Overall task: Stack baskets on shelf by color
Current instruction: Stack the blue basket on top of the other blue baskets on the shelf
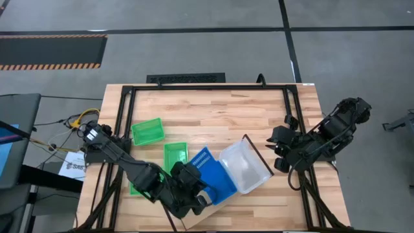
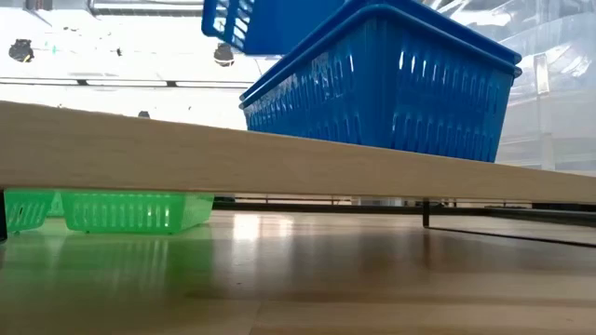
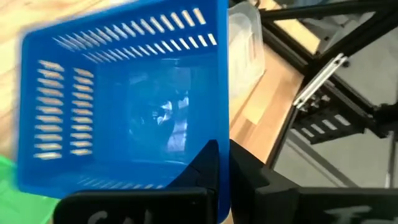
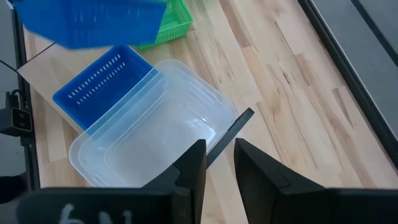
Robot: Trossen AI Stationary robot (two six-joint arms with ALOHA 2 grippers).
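My left gripper is near the table's near edge, shut on a bright blue basket that it carries tilted above the shelf. The shelf is a light-wood plank with a black wire frame at its end. On it sit another blue basket and, beside that, a clear basket. Green baskets rest on the tabletop beyond the shelf. My right gripper hovers slightly open over the clear basket's far right corner, touching nothing. My left gripper holds the blue basket by one side wall, near the rim. One finger is inside the basket and the other is outside. The basket is lifted clear and tilted, showing in the low view above the blue basket on the plank.
A black metal frame runs around the table's edges. A third green basket lies partly under my left arm. Bare wood spreads over the table's far half, between the arms.
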